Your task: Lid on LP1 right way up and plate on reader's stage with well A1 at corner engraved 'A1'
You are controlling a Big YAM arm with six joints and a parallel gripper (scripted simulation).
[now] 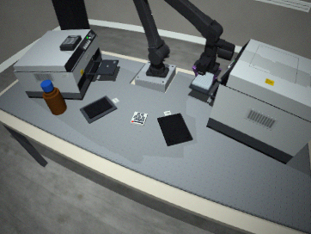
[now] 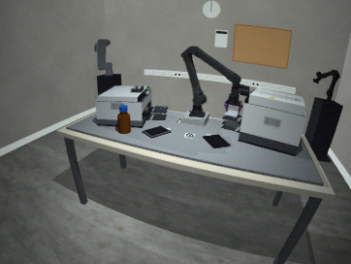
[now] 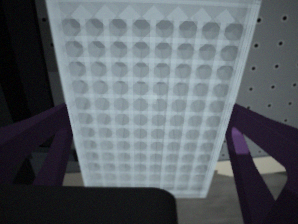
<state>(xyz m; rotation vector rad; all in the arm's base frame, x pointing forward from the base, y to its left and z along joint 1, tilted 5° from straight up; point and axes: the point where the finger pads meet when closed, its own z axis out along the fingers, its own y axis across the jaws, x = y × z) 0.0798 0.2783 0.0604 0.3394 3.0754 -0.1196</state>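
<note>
The pale 96-well plate (image 1: 204, 80) (image 2: 232, 114) (image 3: 150, 70) is between the purple fingers of my gripper (image 1: 206, 73) (image 2: 233, 109) (image 3: 149, 111), which is shut on it by its long sides. It hangs about level, a little above the stage (image 2: 230, 125) of the right-hand machine, the reader (image 1: 258, 103) (image 2: 273, 116). The dispenser (image 1: 53, 52) (image 2: 123, 104) stands at the left; its dark stage (image 1: 106, 68) carries no pale plate. A dark rectangle with a raised grey rim (image 1: 85, 115) lies at the left bench position; I cannot tell whether it is the lid. Well A1 and the engraving are not readable.
The amber bottle (image 1: 56, 102) (image 2: 124, 122) with a blue cap stands upright in front of the dispenser. A flat black rectangle (image 1: 174, 129) (image 2: 216, 141) lies right of a printed marker card (image 1: 139, 118) (image 2: 189, 136). The reader's housing is close beside the plate and fingers.
</note>
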